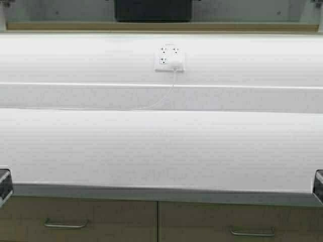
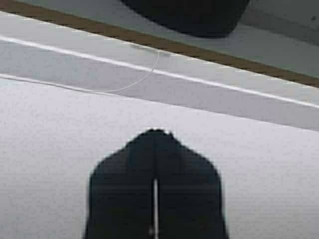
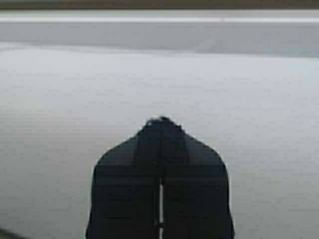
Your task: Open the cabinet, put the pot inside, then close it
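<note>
The black pot (image 1: 152, 10) sits at the top centre of the high view, on the grey floor of the wall cabinet (image 1: 60, 12), behind its tan bottom edge (image 1: 75, 25). The cabinet doors and their handles are out of view. The pot's dark underside also shows in the left wrist view (image 2: 187, 15), above the tan edge (image 2: 99, 27). My left gripper (image 2: 155, 132) is shut and empty over the white counter; it sits at the lower left corner of the high view (image 1: 4, 184). My right gripper (image 3: 160, 120) is shut and empty, at the lower right corner (image 1: 319, 184).
A white countertop (image 1: 161, 151) spans the view, with a white backsplash behind it. A wall socket (image 1: 169, 60) has a white cable (image 1: 161, 101) hanging to the counter. Below the counter's grey front edge are base drawers with horizontal handles (image 1: 65, 224).
</note>
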